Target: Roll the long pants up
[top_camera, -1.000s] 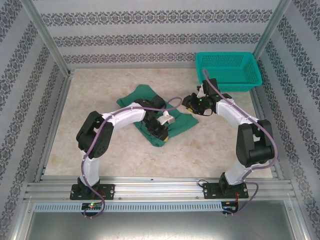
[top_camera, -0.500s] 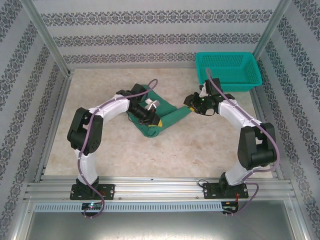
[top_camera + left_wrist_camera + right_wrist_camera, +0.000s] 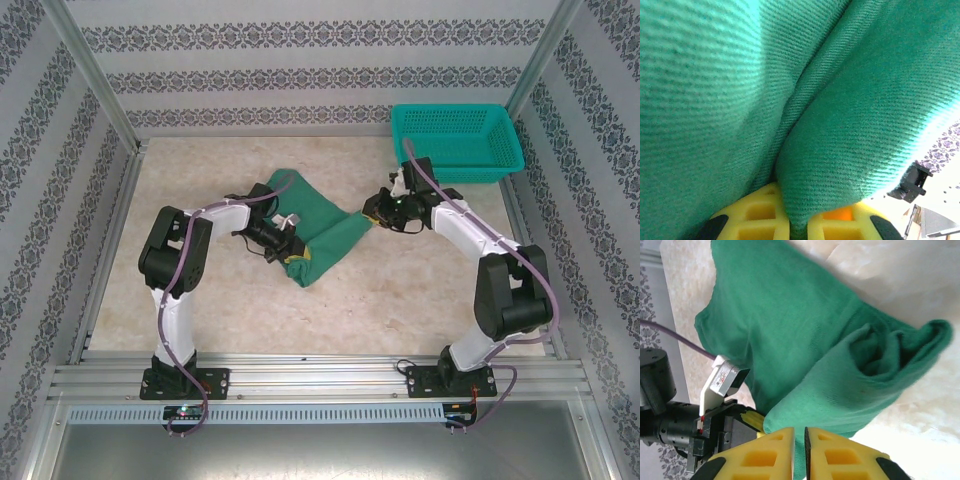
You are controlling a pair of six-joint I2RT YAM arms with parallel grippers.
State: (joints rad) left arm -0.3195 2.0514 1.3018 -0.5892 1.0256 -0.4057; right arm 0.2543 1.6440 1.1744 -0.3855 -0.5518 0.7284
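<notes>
**Item inspected:** the long pants (image 3: 325,228), dark green, lie bunched near the middle of the surface (image 3: 420,290). They sit between the two arms and well apart from the teal basket (image 3: 455,140) at the far right corner.

**Condition:** partly rolled. The right wrist view shows a loose coil (image 3: 880,355) at one end, with a flat, unrolled flap beyond it.

**Left pincer** (image 3: 797,222): clamped on a fold of the pants, with cloth wedged between its yellow fingers and lying close against that wrist.

**Right pincer** (image 3: 800,450): fingers part open above the cloth, holding nothing.

**Risks noted:**

1. **Slip at the right pincer.** It has no hold yet, and could catch only a thin edge of soft fabric. A pull along the roll could draw the cloth free and let the coil spring open.
2. **Uneven roll.** The coil is slack. If the two arms advance at different rates, it would likely wind into a cone or telescope out at one end.
3. **Dragging instead of rolling.** If both pincers grip and pull sideways, the whole bundle would slide across the surface and the flat flap would crease under it.
4. **Contact between arms.** The two pincers work near each other across one small bundle, so a converging move could knock them together.
5. **Poor sight on the left.** With cloth so close to that wrist, a failing grip there would be hard to notice.
</notes>
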